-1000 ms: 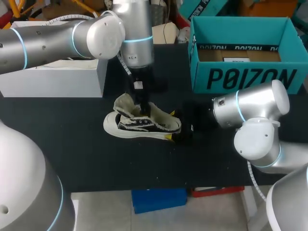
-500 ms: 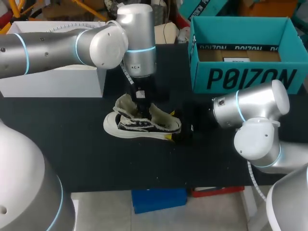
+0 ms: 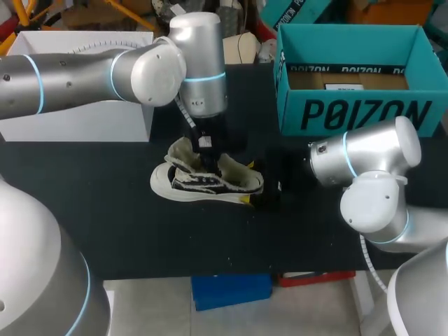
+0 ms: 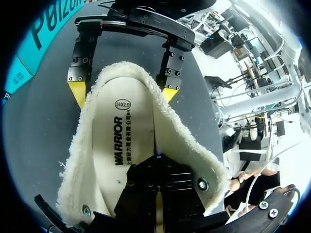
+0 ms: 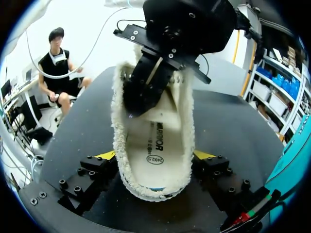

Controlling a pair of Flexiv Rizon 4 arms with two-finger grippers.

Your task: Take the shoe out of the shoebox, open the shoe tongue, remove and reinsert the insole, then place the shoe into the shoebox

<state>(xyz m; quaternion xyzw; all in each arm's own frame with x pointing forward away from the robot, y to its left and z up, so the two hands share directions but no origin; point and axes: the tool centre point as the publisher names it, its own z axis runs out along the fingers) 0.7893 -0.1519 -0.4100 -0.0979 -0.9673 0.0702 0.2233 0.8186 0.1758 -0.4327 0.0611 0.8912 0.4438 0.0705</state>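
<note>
Left gripper (image 3: 208, 161) lower now, narrow, inside shoe (image 3: 203, 183) over insole (image 4: 121, 141); right gripper (image 5: 154, 156) clasped around its heel.

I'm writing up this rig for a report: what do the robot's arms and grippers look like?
The left arm and right arm are rounded silver tubes with thin light-blue rings at the joints. A striped cable hangs beside the left wrist. The right gripper is black bolted metal with yellow fingertips. The left gripper shows black fingers studded with screws; its tips are hidden.
</note>
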